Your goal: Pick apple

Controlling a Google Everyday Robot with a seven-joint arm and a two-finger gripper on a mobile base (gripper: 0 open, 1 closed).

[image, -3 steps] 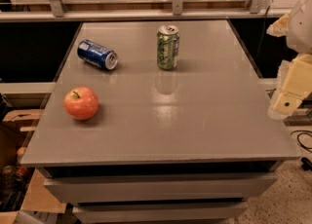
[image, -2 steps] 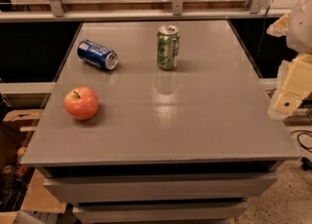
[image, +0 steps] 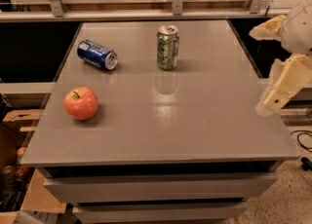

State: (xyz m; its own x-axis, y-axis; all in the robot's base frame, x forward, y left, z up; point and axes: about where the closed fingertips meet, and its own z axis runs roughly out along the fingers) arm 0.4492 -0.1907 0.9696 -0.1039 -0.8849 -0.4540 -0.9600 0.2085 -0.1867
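The apple (image: 81, 103), round and red-orange with a short dark stem, sits on the grey table (image: 185, 125) near its left edge. My gripper (image: 282, 83), cream-coloured, hangs at the far right of the view, over the table's right edge and far from the apple. It holds nothing.
A blue soda can (image: 97, 54) lies on its side at the back left of the table. A green soda can (image: 167, 47) stands upright at the back middle. A rail and a counter run behind the table. Cardboard boxes stand on the floor at the left.
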